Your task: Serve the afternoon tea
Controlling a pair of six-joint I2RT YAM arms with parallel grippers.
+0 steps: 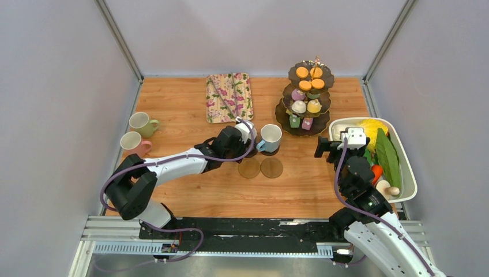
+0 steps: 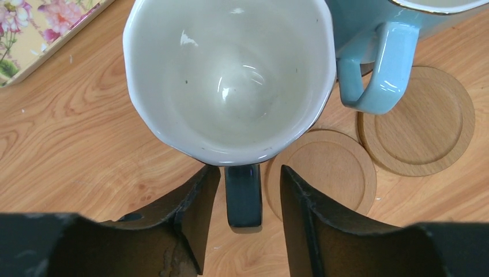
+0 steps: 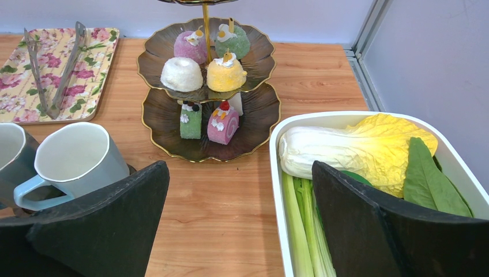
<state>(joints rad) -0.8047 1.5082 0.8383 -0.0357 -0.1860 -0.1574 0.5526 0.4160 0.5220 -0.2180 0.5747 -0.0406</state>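
Observation:
My left gripper (image 2: 249, 168) is open, its fingers on either side of the dark handle (image 2: 243, 196) of a dark mug with a white inside (image 2: 228, 75), not pressing it. In the top view this gripper (image 1: 248, 137) hides that mug. A light blue mug (image 1: 270, 137) stands right beside it and also shows in the left wrist view (image 2: 375, 63). Two wooden coasters (image 1: 249, 168) (image 1: 271, 167) lie in front. A green mug (image 1: 141, 123) and a pink mug (image 1: 132, 142) stand at the far left. The three-tier stand (image 1: 286, 118) holds colourful cakes (image 3: 224, 74). My right gripper (image 3: 239, 167) is open and empty.
A floral tray (image 1: 229, 109) with metal tongs (image 3: 57, 69) lies at the back centre. A white tub (image 1: 408, 173) of vegetables, with a cabbage (image 3: 357, 144), stands at the right, just beside my right gripper (image 1: 324, 148). Grey walls close in the table.

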